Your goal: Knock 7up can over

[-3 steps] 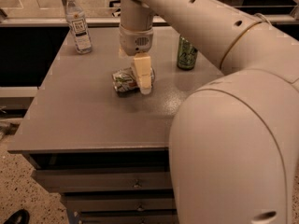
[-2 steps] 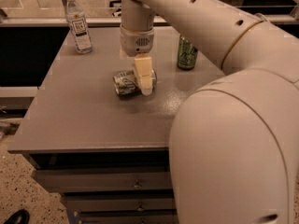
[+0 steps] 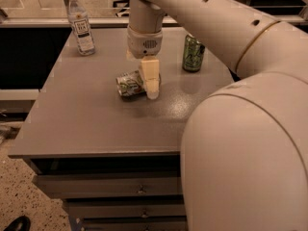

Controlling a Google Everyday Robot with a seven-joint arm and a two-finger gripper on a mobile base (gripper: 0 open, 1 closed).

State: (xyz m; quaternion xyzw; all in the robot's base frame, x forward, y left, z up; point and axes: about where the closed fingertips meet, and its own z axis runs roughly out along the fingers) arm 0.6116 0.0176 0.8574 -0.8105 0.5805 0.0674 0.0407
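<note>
7up can [image 3: 129, 84] lies on side, mid table [image 3: 86, 124]: knock-over looks done. Gripper [image 3: 151, 86] low at can's right end; whether spread or pressed together, you cannot tell. Left for you: likely retract only.

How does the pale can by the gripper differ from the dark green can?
The 7up can lies on its side; the green can stands upright. The 7up can is pale; the green can is dark. The gripper is right beside the 7up can, apart from the green can. Both are drink cans on the table.
</note>
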